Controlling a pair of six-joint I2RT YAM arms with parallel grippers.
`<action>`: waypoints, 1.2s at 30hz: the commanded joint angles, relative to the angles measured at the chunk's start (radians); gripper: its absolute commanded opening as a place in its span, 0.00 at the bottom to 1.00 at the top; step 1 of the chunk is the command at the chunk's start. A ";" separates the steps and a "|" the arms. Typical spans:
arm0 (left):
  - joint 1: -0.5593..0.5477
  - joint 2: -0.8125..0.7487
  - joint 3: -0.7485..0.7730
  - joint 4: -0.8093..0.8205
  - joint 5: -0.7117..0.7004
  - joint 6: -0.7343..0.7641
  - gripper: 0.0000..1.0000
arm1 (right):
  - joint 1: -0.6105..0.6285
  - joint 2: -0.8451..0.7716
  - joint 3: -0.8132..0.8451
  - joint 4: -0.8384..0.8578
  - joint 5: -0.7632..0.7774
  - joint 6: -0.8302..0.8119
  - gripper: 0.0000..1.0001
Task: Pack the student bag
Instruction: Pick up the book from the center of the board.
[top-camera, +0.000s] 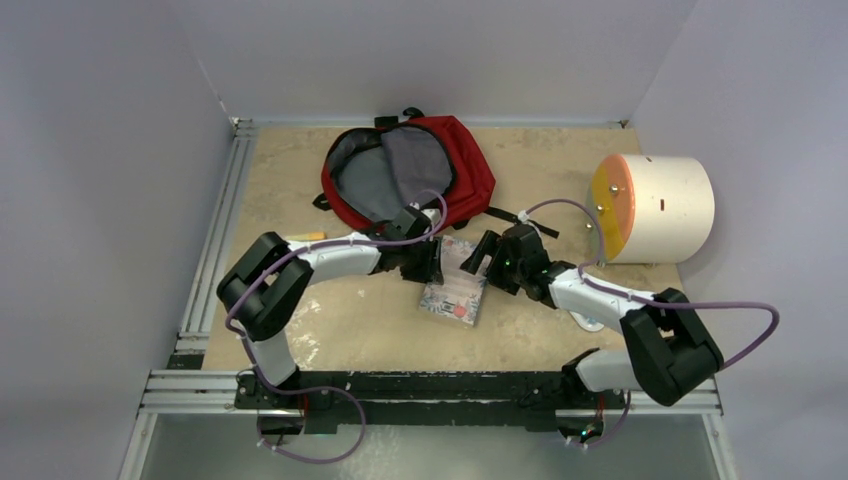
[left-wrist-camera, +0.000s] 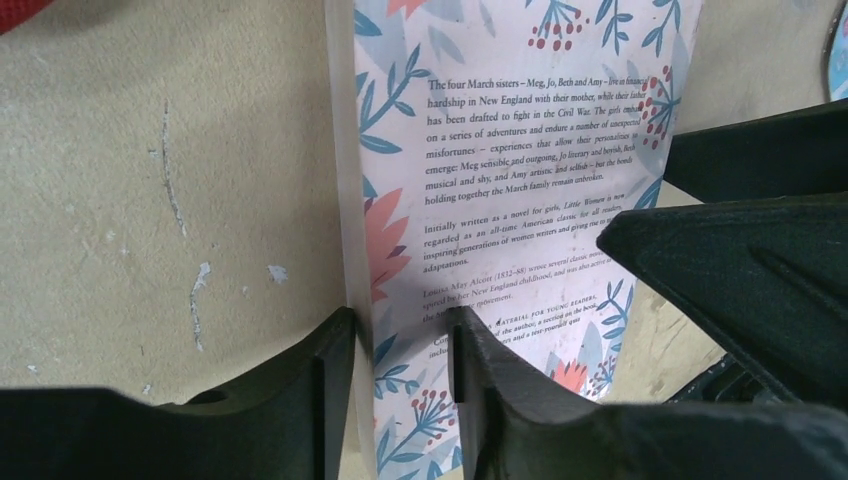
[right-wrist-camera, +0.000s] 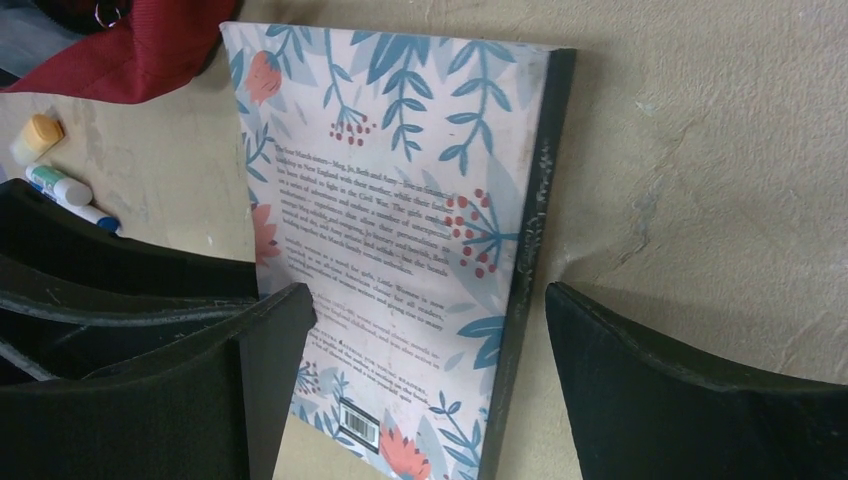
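Alt text: I am at the pick-up step. The left gripper (left-wrist-camera: 400, 330) sits close-set around the page edge of 1 book (top-camera: 455, 292); I cannot tell if it clamps. The right gripper (right-wrist-camera: 425, 300) gapes astride the spine. The student bag (top-camera: 405, 175) lies open just beyond. Next, I judge: firm pinch, lift.

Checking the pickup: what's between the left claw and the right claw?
A floral-covered book on the table lies between left claw and right claw, clearest in the top view.
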 joint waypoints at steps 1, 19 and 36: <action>-0.005 0.013 0.021 0.017 0.024 0.028 0.30 | -0.005 -0.044 -0.017 0.018 0.018 0.023 0.89; 0.133 -0.164 -0.212 0.391 0.377 -0.075 0.00 | -0.007 -0.331 -0.147 -0.066 0.175 0.183 0.97; 0.196 -0.182 -0.395 0.811 0.562 -0.297 0.00 | -0.008 -0.389 -0.340 0.231 -0.058 0.232 0.99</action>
